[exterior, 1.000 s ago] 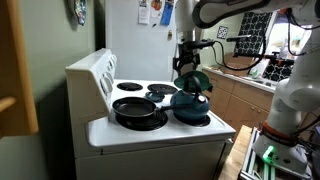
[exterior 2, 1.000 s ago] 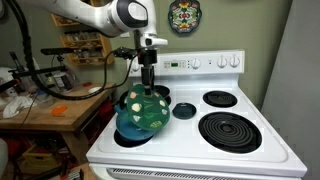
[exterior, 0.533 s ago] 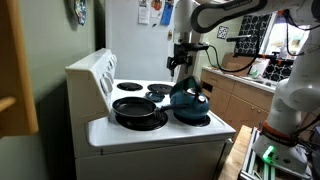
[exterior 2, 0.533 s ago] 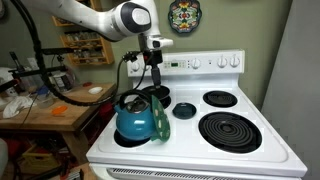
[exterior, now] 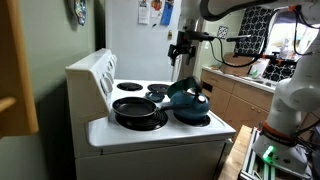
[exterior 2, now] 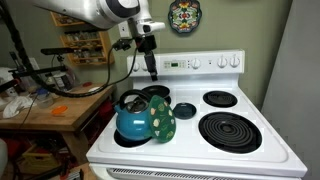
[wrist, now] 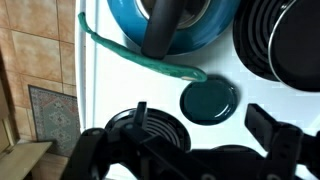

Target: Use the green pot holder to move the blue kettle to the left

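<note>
The blue kettle [exterior 2: 132, 119] stands on the stove's front burner, and shows in another exterior view [exterior: 193, 108] and at the top of the wrist view [wrist: 175, 18]. The green pot holder [exterior 2: 162, 122] leans on edge against the kettle's side. In the wrist view it is a thin green strip [wrist: 140, 58]. It also shows in an exterior view [exterior: 183, 90]. My gripper [exterior 2: 150, 68] hangs open and empty well above the stove, behind the kettle, seen too in an exterior view [exterior: 183, 48]. In the wrist view the gripper [wrist: 205, 125] has its fingers spread over a burner.
A black frying pan [exterior: 138, 110] sits on a burner beside the kettle, also in the wrist view [wrist: 290, 40]. A round dark teal disc [exterior 2: 184, 109] lies mid-stove. A coil burner [exterior 2: 232, 128] is bare. A cluttered wooden counter [exterior 2: 60, 105] adjoins the stove.
My gripper rose away from the kettle. The pot holder slid off the kettle's top and now leans against its side.
</note>
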